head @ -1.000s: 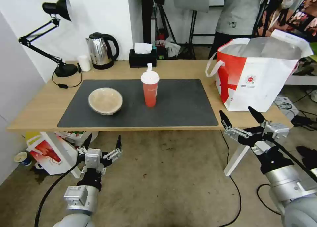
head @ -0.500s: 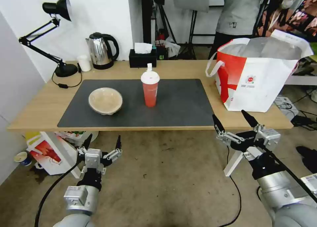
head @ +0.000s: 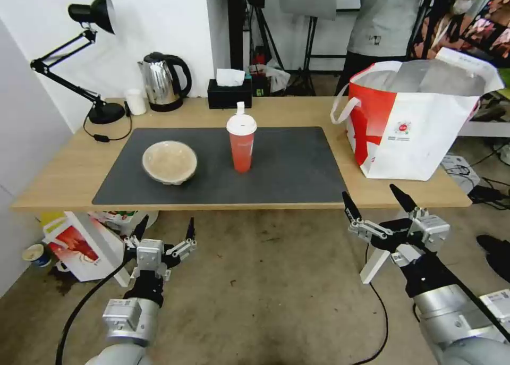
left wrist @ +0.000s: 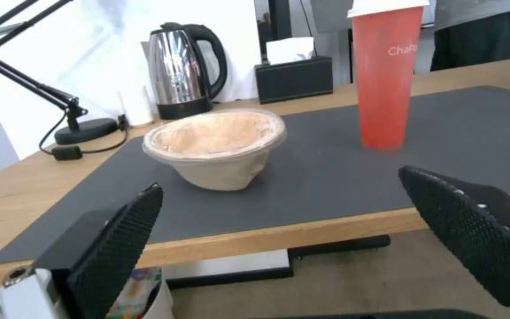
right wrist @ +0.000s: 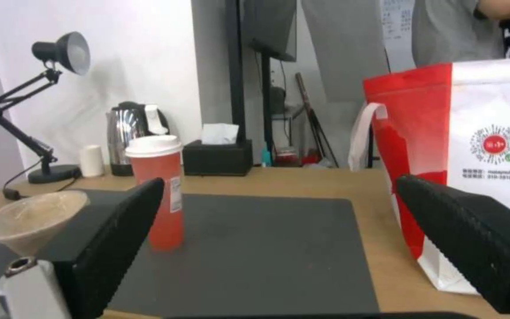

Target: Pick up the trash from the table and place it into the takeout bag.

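The light-wood table [head: 64, 181] carries a dark grey mat [head: 287, 168] across its middle. On the mat sit 2 items: a beige bowl [head: 169, 162] and, to its right, an upright red cup [head: 241, 142]. Along the back edge stand a desk lamp [head: 105, 112], a kettle [head: 163, 82] and a tissue box [head: 229, 93]. The takeout bag [head: 419, 120] stands on the right end.

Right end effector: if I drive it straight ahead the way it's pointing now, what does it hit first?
Probably nothing at once. The right end effector, fingers open, sits just off the table's front edge. Its wrist view looks across the mat between the red cup and the takeout bag. Depth is uncertain; the bag looks nearest.
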{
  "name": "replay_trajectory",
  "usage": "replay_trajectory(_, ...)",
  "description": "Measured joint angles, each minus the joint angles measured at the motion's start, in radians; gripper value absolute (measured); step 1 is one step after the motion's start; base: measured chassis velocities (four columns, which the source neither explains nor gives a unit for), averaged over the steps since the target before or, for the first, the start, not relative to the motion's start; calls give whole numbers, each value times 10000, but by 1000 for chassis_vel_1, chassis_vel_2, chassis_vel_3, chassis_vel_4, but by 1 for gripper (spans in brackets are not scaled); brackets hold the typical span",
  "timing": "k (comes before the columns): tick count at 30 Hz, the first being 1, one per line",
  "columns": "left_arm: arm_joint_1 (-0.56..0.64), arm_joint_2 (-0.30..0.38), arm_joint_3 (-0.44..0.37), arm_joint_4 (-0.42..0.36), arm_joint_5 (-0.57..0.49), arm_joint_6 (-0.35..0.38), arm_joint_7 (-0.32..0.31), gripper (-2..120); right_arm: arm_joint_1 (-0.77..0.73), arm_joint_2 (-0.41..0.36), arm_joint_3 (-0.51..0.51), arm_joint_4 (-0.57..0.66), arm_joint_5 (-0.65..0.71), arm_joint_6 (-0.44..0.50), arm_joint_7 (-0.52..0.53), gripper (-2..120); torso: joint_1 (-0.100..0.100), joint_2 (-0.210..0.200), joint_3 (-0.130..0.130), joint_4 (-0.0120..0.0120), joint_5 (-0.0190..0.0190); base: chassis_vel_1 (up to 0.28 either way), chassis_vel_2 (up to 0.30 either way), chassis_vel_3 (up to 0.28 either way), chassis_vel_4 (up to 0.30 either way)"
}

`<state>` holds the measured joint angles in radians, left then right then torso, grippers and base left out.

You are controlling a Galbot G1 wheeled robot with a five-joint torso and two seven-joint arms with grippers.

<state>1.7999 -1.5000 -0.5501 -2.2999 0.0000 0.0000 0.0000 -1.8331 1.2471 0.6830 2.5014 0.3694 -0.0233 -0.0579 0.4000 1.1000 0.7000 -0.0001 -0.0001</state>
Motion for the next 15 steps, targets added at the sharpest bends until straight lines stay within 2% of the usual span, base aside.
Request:
replay_trajectory(6,0,0,0,0,0,0,0,100,-34,169,-393,-346,-458,512,24,100,0,0,0,0,1,0,0,0,0)
replay_trajectory(10,0,0,0,0,0,0,0,100,-88,329,-728,-832,-1062,1177,64,100,0,0,-1,0,1,0,0,0,0)
replay_trajectory(15,0,0,0,0,0,0,0,100,-125,411,-878,-1010,-1288,1426,111,100,0,0,-1,0,1,0,0,0,0)
